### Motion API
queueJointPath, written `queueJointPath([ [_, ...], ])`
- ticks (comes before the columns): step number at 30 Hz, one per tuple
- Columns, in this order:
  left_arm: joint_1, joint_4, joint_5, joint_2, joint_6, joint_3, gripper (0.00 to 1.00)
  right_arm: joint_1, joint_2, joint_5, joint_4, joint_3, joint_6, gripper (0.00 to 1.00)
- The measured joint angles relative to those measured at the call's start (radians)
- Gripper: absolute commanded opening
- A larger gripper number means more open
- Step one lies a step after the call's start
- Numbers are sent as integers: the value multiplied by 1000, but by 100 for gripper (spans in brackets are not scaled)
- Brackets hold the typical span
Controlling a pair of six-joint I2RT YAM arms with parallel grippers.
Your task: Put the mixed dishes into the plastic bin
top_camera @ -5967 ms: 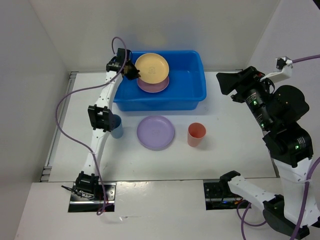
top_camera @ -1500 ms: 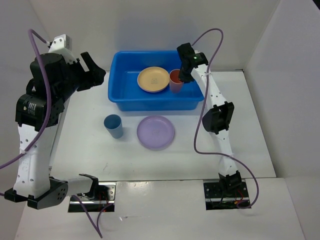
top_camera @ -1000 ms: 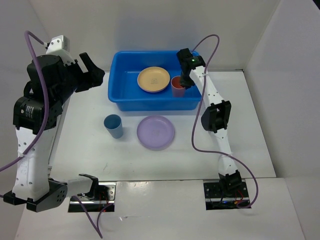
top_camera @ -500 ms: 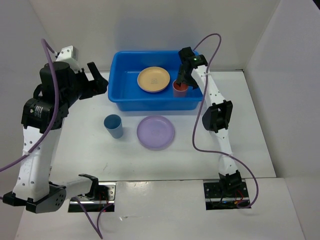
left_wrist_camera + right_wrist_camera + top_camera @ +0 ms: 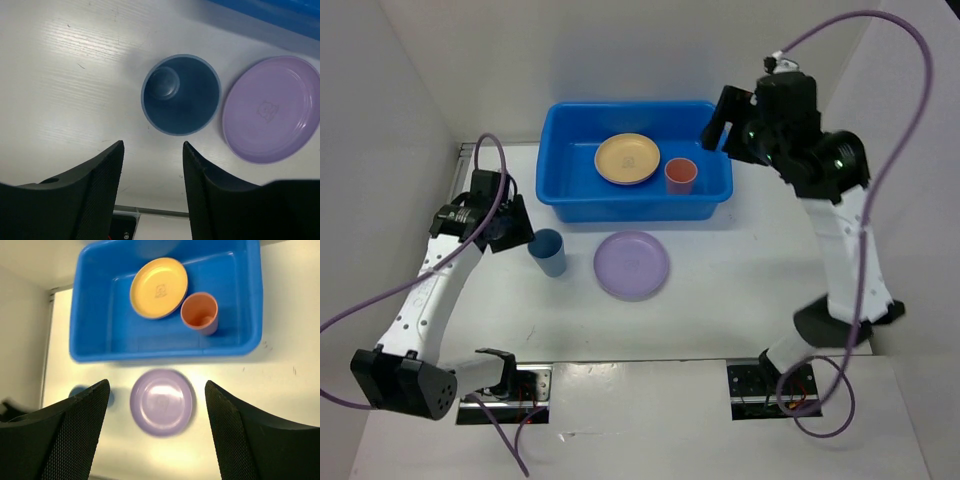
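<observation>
The plastic bin [image 5: 712,186] stands at the back of the table, bright blue. In it lie a yellow plate [image 5: 627,158] and an upright coral-red cup [image 5: 680,175]. On the table in front are a lilac plate [image 5: 632,264] and a blue cup [image 5: 548,251]. My left gripper [image 5: 520,228] is low, just left of the blue cup [image 5: 181,95], open with nothing between its fingers [image 5: 100,185]. My right gripper [image 5: 718,128] hangs high above the bin's right end, open and empty. From it I look down on the bin [image 5: 165,354], yellow plate [image 5: 158,287] and coral cup [image 5: 200,312].
White walls close the table in on the left, back and right. The lilac plate [image 5: 272,115] lies just right of the blue cup, close to the bin's front wall [image 5: 280,12]. The arm bases sit at the near edge.
My right gripper has let go of the coral cup in the bin and risen up and right. My left arm has swung down toward the table beside the blue cup, its jaws narrowing.
</observation>
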Motion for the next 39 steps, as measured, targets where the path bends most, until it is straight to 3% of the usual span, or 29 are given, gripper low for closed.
queueJointPath([
  [2,19,20,8,19,-2,-18,65,21,-132,1,32,-137,2,82],
  [6,42,74,16,69,-4,-47,66,-14,-305,-38,61,-401,-2,82],
  [12,51,134,18,142,-5,-93,66,-140,-347,-224,148,-647,-30,82],
  [20,52,201,-14,270,-15,-117,38,-140,-342,-324,224,-684,-46,82],
  [25,54,221,-41,297,-24,-163,0,-140,-342,-343,245,-691,-50,82],
  [29,61,201,-23,296,-13,-149,0,-140,-343,-343,257,-708,-54,82],
  [33,58,66,59,281,45,-18,0,-145,-346,-343,263,-721,-56,82],
  [39,35,-80,134,298,127,476,0,-145,-356,-382,288,-759,-56,82],
])
